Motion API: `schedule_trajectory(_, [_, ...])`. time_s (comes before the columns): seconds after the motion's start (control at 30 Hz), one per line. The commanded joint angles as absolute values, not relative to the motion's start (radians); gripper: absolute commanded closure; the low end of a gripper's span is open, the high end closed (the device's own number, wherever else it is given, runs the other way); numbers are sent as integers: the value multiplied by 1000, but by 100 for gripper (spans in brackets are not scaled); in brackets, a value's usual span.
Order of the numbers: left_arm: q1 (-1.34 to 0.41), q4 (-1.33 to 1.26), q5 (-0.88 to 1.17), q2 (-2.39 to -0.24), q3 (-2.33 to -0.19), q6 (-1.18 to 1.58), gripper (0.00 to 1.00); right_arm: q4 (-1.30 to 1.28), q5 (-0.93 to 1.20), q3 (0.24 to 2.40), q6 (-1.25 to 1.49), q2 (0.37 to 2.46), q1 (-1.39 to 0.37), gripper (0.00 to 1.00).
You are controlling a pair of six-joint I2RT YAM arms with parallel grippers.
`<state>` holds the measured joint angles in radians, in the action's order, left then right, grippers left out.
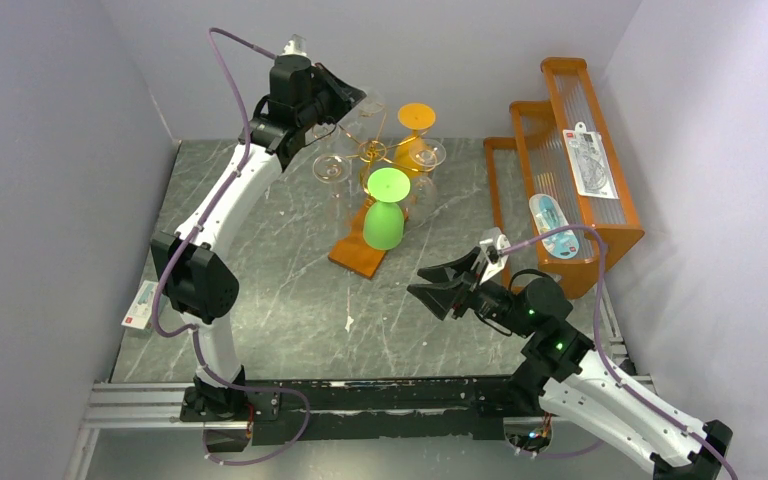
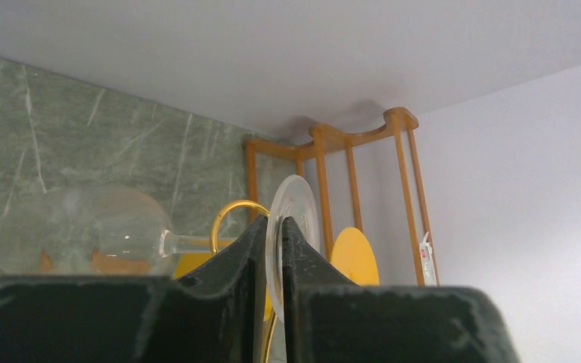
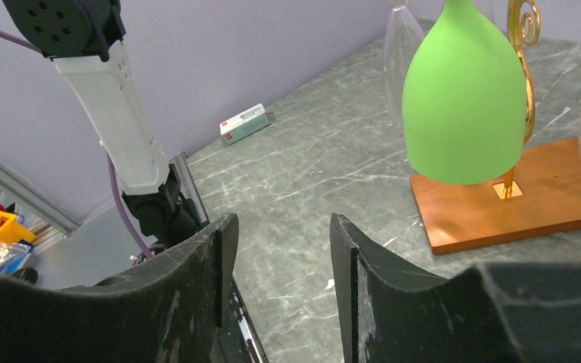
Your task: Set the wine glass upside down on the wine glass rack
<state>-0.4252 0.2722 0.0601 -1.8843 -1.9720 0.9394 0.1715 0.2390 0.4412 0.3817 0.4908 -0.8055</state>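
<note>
one clear wine glass (image 2: 98, 242) held upside down at upper centre of the top view, foot pinched by the jaws of the left gripper (image 2: 274, 227), just beside the wine glass rack (image 1: 352, 256), green glass (image 1: 384, 226) hanging upside down there, right gripper (image 1: 442, 286) lower right, jaws spread

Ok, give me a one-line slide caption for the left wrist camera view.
Left gripper pinches the clear wine glass by its foot, bowl down, near a gold scroll of the wine glass rack.
</note>
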Motion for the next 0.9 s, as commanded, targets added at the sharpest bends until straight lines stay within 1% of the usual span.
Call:
schedule_trajectory(0.0, [-417, 248, 4, -1886, -2009, 905, 83, 184, 237, 426, 385, 479, -810, 48])
schedule_trajectory(0.23, [-417, 249, 2, -1874, -2001, 919, 76, 189, 235, 425, 388, 482, -810, 48])
schedule_trajectory(0.47, [-418, 263, 2, -1879, -2007, 899, 76, 174, 216, 423, 384, 464, -810, 48])
schedule_trajectory(0.53, [-417, 267, -30, -1878, -2004, 894, 76, 173, 208, 420, 386, 462, -809, 48])
schedule_trajectory(0.87, [-417, 275, -42, -1864, -2000, 894, 74, 183, 213, 422, 385, 478, -810, 48])
